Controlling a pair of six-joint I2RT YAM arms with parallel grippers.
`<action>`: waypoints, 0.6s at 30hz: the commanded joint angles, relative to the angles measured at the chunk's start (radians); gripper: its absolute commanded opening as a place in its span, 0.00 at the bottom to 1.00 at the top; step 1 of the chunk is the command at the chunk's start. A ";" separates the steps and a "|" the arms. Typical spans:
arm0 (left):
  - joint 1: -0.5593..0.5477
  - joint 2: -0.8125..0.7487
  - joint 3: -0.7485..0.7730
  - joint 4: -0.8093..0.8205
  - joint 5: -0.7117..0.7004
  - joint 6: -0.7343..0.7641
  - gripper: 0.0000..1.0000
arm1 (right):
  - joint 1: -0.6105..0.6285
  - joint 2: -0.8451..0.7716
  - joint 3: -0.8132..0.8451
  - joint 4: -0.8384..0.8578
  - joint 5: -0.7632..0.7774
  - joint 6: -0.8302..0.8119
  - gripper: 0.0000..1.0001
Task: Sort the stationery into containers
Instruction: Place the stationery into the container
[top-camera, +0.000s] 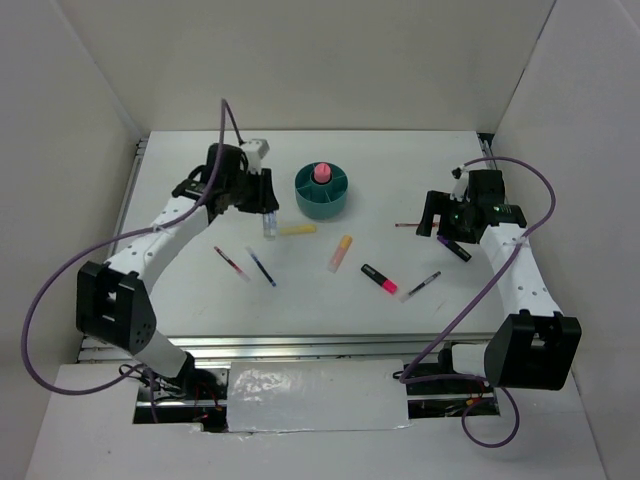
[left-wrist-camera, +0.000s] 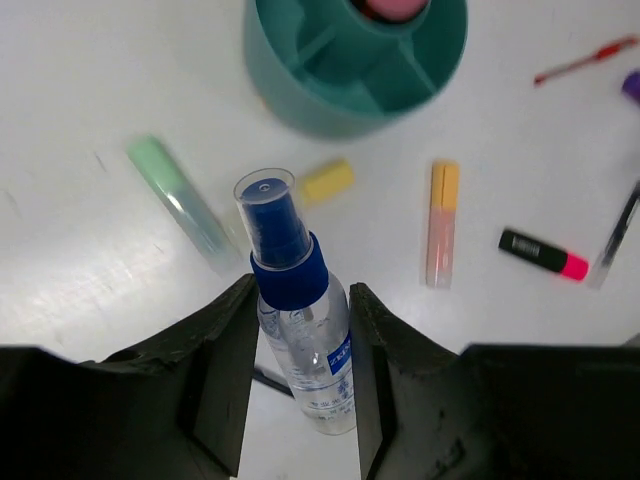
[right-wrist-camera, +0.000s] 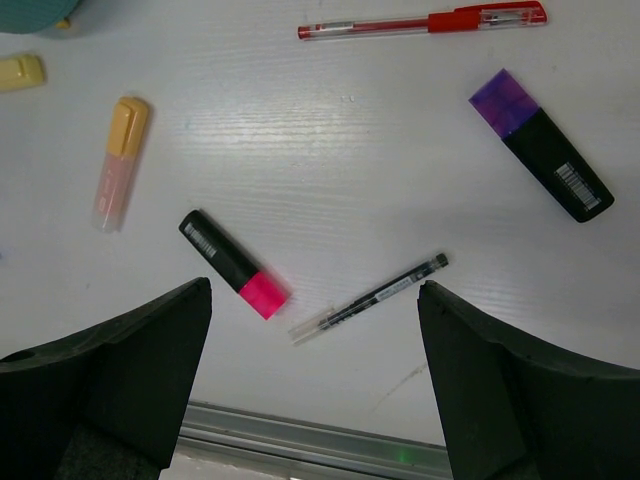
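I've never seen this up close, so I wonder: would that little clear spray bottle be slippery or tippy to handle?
Probably a bit slippery: the spray bottle, gripped by the left end effector, looks like smooth clear plastic. Likely stiff rather than floppy. Being tall and narrow, it may tip easily if stood upright.

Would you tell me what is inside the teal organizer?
A pink-topped item stands in the central cup of the teal organizer. The compartments in view look empty; the item's lower part is hidden.

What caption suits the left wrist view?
Left gripper holding the bottle upright just short of the organizer, with markers loose on the table.
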 joint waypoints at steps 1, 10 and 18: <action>0.037 -0.026 0.047 0.132 0.046 0.084 0.18 | -0.001 -0.004 0.030 0.002 -0.022 -0.027 0.90; 0.135 -0.002 -0.138 0.920 0.248 0.069 0.03 | -0.003 0.052 0.067 0.014 -0.054 -0.026 0.91; 0.134 0.205 -0.040 1.259 0.327 0.016 0.00 | -0.009 0.108 0.087 0.029 -0.052 -0.030 0.91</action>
